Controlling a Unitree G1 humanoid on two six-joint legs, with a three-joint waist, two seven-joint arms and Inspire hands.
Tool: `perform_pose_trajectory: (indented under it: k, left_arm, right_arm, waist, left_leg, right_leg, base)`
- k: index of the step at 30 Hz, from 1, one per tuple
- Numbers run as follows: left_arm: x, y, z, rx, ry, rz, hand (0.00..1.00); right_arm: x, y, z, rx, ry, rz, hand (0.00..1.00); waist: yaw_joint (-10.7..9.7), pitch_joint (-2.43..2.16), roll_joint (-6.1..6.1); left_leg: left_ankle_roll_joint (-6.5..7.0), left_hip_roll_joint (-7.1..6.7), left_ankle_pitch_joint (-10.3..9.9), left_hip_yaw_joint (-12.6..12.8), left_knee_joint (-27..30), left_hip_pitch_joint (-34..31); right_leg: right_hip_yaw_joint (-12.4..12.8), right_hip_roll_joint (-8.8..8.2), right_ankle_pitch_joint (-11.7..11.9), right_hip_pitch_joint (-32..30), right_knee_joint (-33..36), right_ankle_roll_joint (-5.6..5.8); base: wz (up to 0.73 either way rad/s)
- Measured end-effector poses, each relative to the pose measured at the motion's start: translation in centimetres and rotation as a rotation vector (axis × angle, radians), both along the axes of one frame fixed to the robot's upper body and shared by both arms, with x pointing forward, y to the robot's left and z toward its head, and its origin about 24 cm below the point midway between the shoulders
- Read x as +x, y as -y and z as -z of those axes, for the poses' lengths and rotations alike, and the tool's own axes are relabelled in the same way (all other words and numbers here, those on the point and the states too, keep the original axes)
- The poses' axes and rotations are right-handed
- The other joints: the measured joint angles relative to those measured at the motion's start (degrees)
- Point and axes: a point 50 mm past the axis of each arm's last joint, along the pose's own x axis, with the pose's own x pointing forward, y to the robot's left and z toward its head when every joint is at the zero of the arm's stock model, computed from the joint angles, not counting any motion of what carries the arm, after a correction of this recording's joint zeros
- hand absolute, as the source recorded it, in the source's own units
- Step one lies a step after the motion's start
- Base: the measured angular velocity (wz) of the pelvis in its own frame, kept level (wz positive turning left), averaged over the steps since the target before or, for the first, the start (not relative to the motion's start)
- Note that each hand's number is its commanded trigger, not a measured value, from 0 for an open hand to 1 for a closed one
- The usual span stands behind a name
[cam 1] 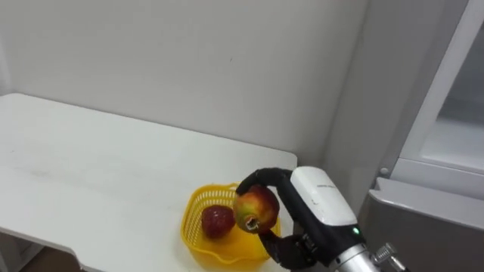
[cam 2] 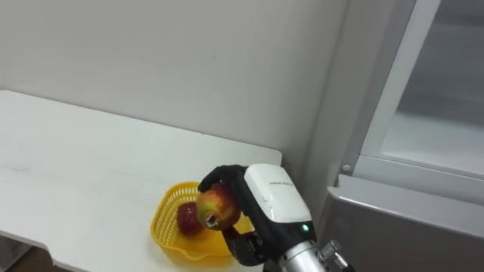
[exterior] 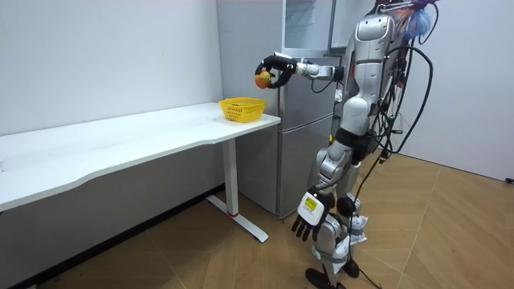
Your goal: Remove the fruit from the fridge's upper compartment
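Note:
My right hand [cam 1: 316, 198] is shut on a red and yellow apple [cam 1: 255, 209], fingers curled over its top and thumb under it. The apple hangs just above the right side of a yellow mesh basket [cam 1: 195, 205], which stands near the right end of the white table [cam 1: 91, 166]. A darker red fruit [cam 1: 217, 221] lies inside the basket. In the room view I stand beside the fridge with my right arm stretched toward the table, holding the apple [exterior: 262, 79] over the basket [exterior: 242, 108]. My left hand [exterior: 309, 215] hangs open at my side.
The grey fridge [cam 1: 423, 227] stands right of the table, its upper door [cam 1: 454, 83] open and the white inside showing. A white wall runs behind the table. The long tabletop [exterior: 120, 144] stretches away to the left of the basket.

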Motion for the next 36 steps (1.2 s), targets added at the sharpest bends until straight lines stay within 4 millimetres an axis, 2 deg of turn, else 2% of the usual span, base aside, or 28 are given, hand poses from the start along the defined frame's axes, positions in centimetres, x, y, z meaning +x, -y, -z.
perform_pose_trajectory:
  k: [15,16,18,19,25,30,36]
  left_arm:
    - [0.3,-0.1,-0.1,-0.001,0.01,0.006,0.0]
    - [0.3,-0.1,-0.1,-0.001,0.01,0.006,0.0]
    - [0.3,-0.1,-0.1,0.0,0.01,0.006,0.0]
    - [0.3,-0.1,-0.1,0.0,0.01,0.006,0.0]
    - [0.3,-0.1,-0.1,0.002,0.007,0.004,0.0]
    - [0.4,-0.2,-0.1,0.008,0.002,0.002,0.0]
    - [0.3,-0.2,-0.1,0.015,0.0,0.0,0.0]
  right_arm:
    - [0.1,0.0,1.3,-0.021,-0.053,0.006,1.0]
    - [0.1,0.0,1.4,-0.022,-0.055,0.006,0.95]
    - [0.2,0.2,1.7,-0.029,-0.069,0.013,0.11]
    - [0.2,0.2,1.8,-0.031,-0.074,0.016,0.0]
    - [0.2,0.3,2.0,-0.033,-0.078,0.019,0.0]
    - [0.2,0.3,2.0,-0.033,-0.078,0.019,0.0]
    - [0.3,0.4,2.0,-0.033,-0.081,0.032,0.0]
  waist:
    - [0.1,-0.09,0.17]
    - [0.1,-0.09,0.18]
    - [0.09,-0.11,0.14]
    - [0.1,-0.12,0.12]
    - [0.08,-0.28,0.1]
    - [0.03,-0.62,0.16]
    - [0.05,-0.62,0.17]
  left_leg:
    - [0.04,-0.23,0.02,-0.58,-0.05,-0.18]
    - [0.04,-0.23,0.02,-0.58,-0.06,-0.18]
    - [0.04,-0.24,0.02,-0.55,-0.08,-0.18]
    - [0.04,-0.24,0.02,-0.54,-0.08,-0.18]
    - [0.04,-0.23,0.02,-0.51,-0.08,-0.2]
    - [0.04,-0.23,0.02,-0.47,-0.06,-0.17]
    - [0.05,-0.24,0.02,-0.49,0.04,-0.26]
  right_leg:
    - [-0.37,-0.12,-0.01,0.03,-0.16,0.02]
    - [-0.37,-0.12,-0.01,0.02,-0.16,0.02]
    - [-0.4,-0.15,-0.01,0.01,-0.15,0.02]
    - [-0.4,-0.15,-0.01,0.0,-0.14,0.02]
    - [-0.38,-0.15,-0.01,-0.04,-0.1,0.02]
    - [-0.49,-0.19,0.0,0.0,-0.02,0.03]
    - [-0.56,-0.24,0.0,-0.04,0.04,0.03]
  base:
    - [0.01]
    - [0.0]
    - [0.0]
    - [0.0]
    - [0.0]
    - [0.0]
    - [0.0]
